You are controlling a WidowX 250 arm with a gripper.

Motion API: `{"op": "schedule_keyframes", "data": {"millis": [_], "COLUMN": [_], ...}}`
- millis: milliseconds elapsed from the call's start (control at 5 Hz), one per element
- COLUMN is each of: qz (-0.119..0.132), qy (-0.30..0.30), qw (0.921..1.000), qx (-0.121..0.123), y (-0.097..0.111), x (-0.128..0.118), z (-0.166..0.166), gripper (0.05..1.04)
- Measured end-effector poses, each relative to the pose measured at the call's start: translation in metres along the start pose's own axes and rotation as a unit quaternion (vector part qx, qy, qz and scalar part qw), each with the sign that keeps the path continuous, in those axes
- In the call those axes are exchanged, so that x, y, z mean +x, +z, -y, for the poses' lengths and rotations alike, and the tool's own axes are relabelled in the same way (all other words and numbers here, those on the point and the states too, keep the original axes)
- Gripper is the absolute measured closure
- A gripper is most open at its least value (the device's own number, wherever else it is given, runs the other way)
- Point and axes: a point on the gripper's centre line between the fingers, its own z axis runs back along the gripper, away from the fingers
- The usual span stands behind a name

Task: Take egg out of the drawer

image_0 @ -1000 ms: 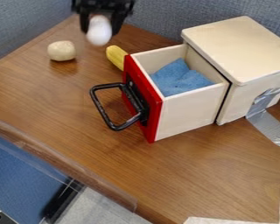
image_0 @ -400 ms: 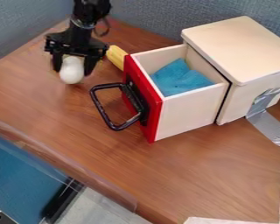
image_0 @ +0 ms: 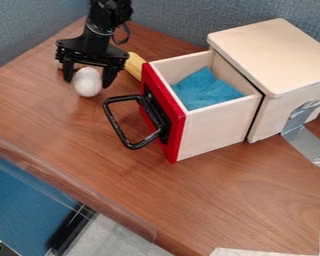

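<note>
The white egg point(image_0: 88, 82) lies outside the drawer point(image_0: 215, 130), between the wide-set fingers of the gripper point(image_0: 87, 83). Its long axis runs roughly up and down the view; which end is narrower is hard to tell.

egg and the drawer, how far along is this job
Done: the egg is outside the open drawer, where blue cloth lies. In hand: the hand is right at the egg; its grip is unclear. Left, probably: letting go if needed, then backing away.
</note>
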Motion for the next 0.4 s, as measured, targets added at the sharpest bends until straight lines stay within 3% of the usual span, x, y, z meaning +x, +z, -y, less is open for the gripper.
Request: {"op": "schedule_keyframes", "data": {"millis": [200, 400], "qz": [0.014, 0.025], "qy": [0.0, -0.006], "qw": [0.9998, 0.9988], "qx": [-0.017, -0.041], "y": [0.019, 0.053], "x": [0.001, -0.003], "z": [0.001, -0.006], "gripper": [0.081, 0.083]}}
